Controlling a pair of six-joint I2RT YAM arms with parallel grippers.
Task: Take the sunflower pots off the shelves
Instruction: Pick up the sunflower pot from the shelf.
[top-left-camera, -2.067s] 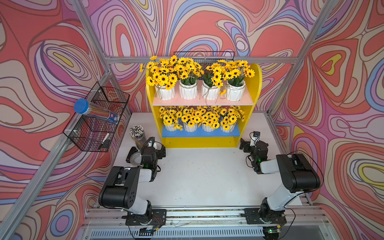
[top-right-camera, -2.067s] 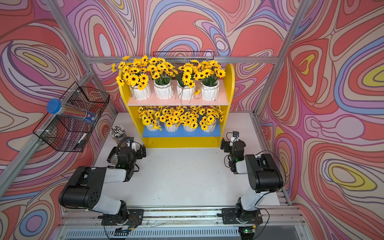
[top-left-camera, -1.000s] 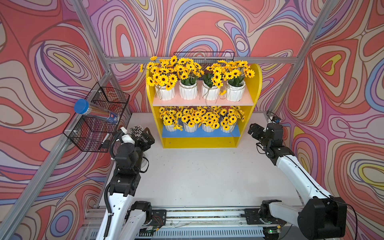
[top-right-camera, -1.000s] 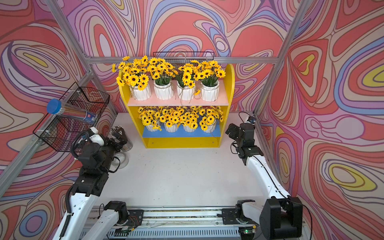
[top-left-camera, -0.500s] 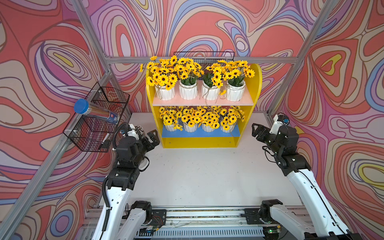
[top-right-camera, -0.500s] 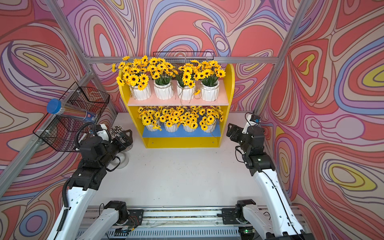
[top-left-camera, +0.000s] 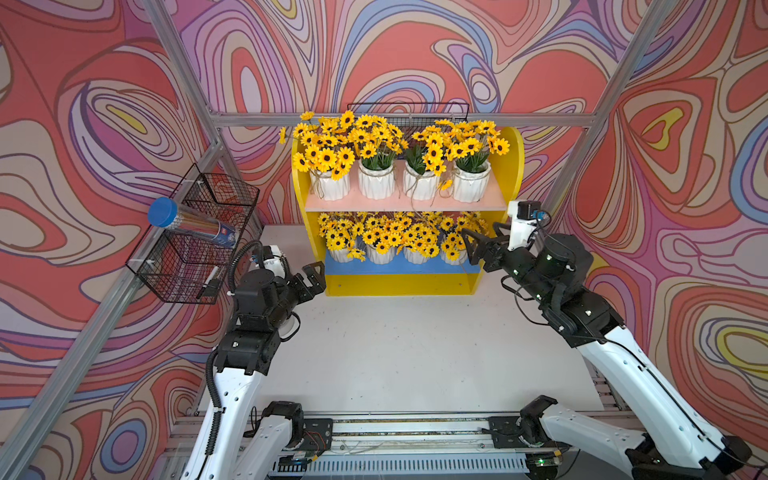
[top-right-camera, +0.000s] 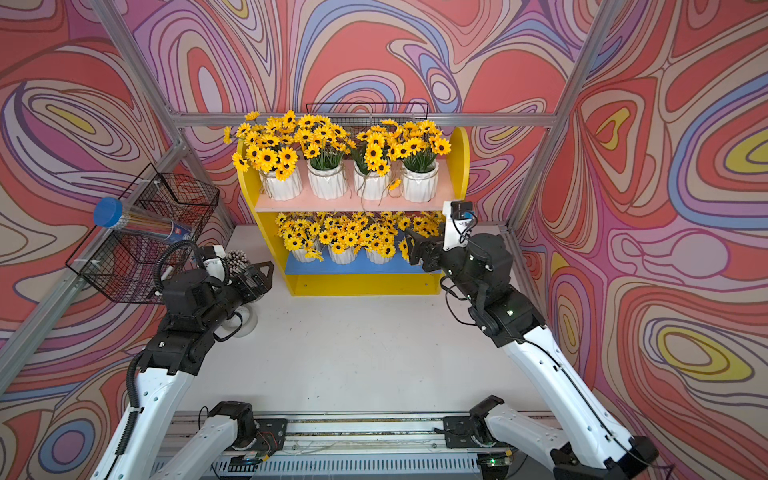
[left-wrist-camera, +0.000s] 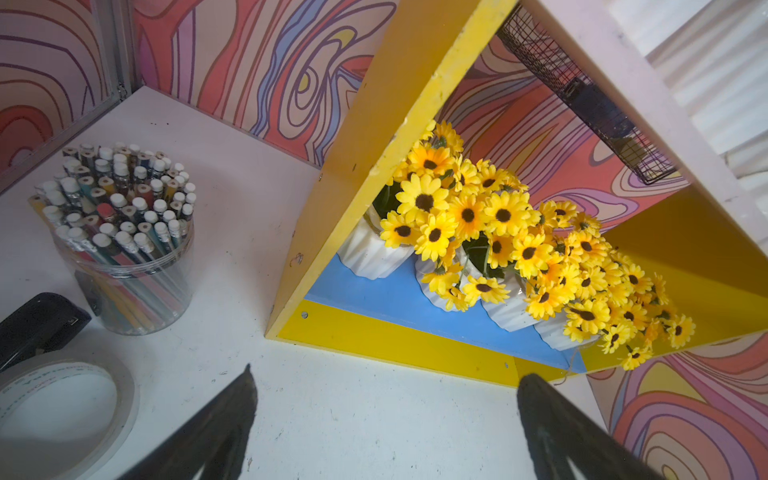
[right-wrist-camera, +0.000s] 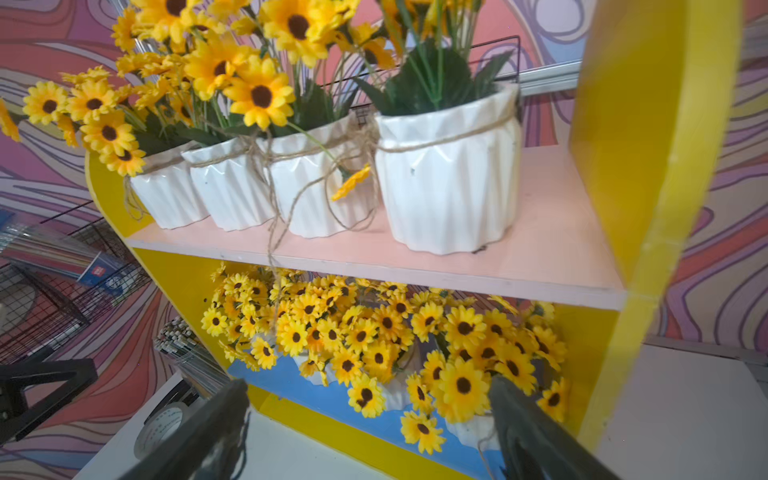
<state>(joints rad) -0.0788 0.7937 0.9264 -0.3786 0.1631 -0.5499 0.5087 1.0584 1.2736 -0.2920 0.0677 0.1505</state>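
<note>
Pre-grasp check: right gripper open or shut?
Open. In its wrist view the right gripper shows both fingers wide apart, nothing held between them, facing the lower sunflower pots.

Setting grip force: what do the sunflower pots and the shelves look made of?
The sunflower pots: probably glazed ceramic, possibly plastic; the glossy white ribs catch highlights.
The shelves: likely painted wood or fibreboard; matte yellow panels, a chipped edge, screw heads.

Four sunflower pots (right-wrist-camera: 449, 183) lined the pink upper board (right-wrist-camera: 552, 241), more crowded the blue lower board (right-wrist-camera: 282, 382), right gripper (right-wrist-camera: 368, 386) fingers (right-wrist-camera: 208, 428) spread wide before them.
</note>
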